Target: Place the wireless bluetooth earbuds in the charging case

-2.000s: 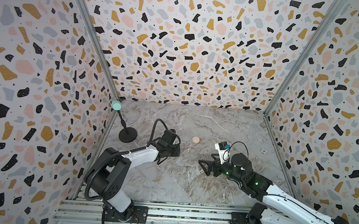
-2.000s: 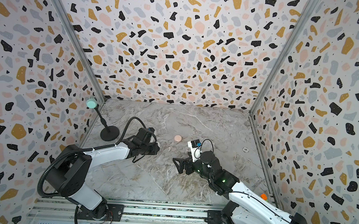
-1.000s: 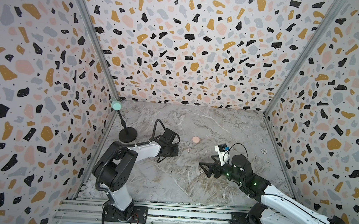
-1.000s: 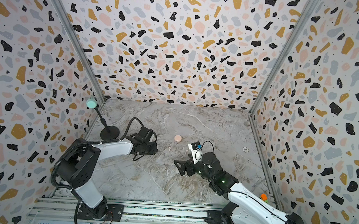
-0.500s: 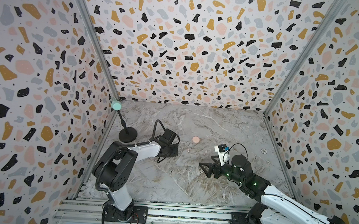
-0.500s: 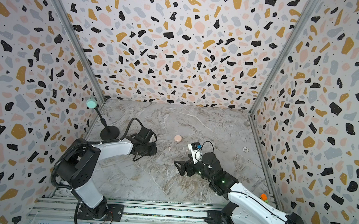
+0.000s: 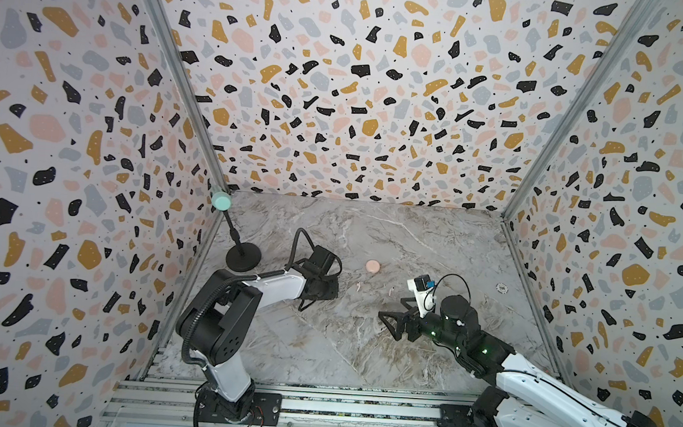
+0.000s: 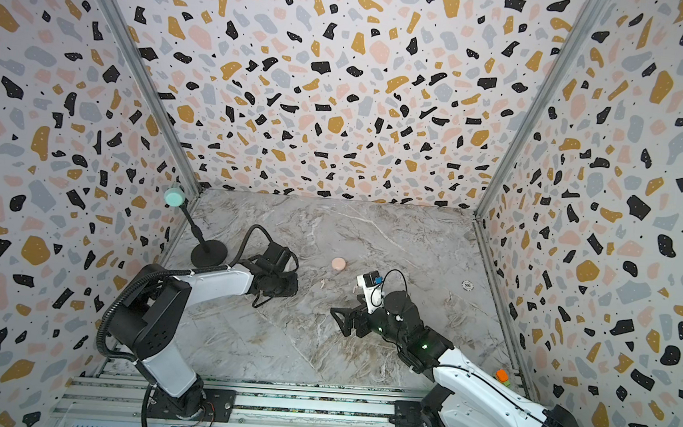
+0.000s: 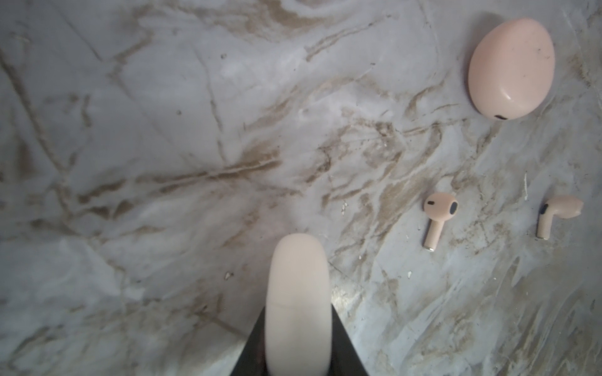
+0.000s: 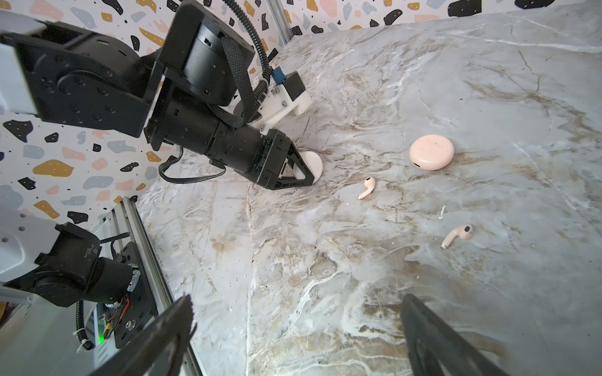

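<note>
Left tool [image 10: 304,174]: closed on the pale case [image 9: 298,286], which stands on edge between the jaws, low over the bench [image 10: 325,280]. We cannot tell whether its rim touches the surface.
Right tool [image 10: 298,311]: jaws wide apart and empty, hovering over bare bench, well apart from the left tool.
Earbuds: we see two, both pink and loose on the bench. The first pink earbud [image 10: 367,187] lies near the left tool and the second pink earbud [image 10: 457,236] lies nearer the right tool. No white ones show.
Pink case [image 10: 431,153]: shut and lying flat beyond the two buds, touching neither.
Step in hand: we judge the held case is being set down on the bench. Nothing is seated yet.
Doing it well: we would let the case meet the bench before freeing it, open the left jaws gently, and draw that tool slowly away.
Risk: a smooth round shell pinched on edge may slip, and a low sweep could scatter the buds.
</note>
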Motion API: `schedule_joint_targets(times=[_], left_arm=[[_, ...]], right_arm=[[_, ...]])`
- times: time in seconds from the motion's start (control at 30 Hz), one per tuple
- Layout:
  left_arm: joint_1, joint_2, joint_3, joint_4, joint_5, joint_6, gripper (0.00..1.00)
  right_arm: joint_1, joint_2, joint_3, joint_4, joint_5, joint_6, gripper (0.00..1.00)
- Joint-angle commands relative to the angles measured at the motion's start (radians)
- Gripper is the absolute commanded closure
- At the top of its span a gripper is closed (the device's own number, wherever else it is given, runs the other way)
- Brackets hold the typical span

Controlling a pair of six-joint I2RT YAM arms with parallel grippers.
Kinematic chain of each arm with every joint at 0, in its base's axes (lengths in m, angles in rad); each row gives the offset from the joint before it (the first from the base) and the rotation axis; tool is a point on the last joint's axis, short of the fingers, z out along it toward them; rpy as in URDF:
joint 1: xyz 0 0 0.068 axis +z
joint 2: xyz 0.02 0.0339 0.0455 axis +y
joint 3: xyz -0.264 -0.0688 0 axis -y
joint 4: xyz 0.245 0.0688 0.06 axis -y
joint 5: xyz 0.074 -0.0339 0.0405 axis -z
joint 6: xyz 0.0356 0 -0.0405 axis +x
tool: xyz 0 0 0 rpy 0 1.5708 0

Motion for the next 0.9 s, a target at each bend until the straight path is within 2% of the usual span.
schedule_joint_targets(times=[0.0, 0.1, 0.17, 0.87], left_arm=[[0.003, 0.007, 0.022, -0.053, -0.022, 0.019, 0.74], [0.003, 0.005, 0.023, -0.062, -0.027, 0.022, 0.73], [0.003, 0.003, 0.025, -0.067, -0.034, 0.027, 0.66], [0.019, -0.001, 0.060, -0.123, -0.091, 0.065, 0.63]], right_arm=[[-0.005, -0.003, 0.009, 0.021, -0.010, -0.003, 0.01], [-0.004, -0.001, 0.010, 0.024, -0.011, 0.000, 0.01], [-0.004, -0.001, 0.010, 0.024, -0.013, 0.001, 0.01], [-0.004, 0.003, 0.011, 0.023, -0.023, 0.001, 0.01]])
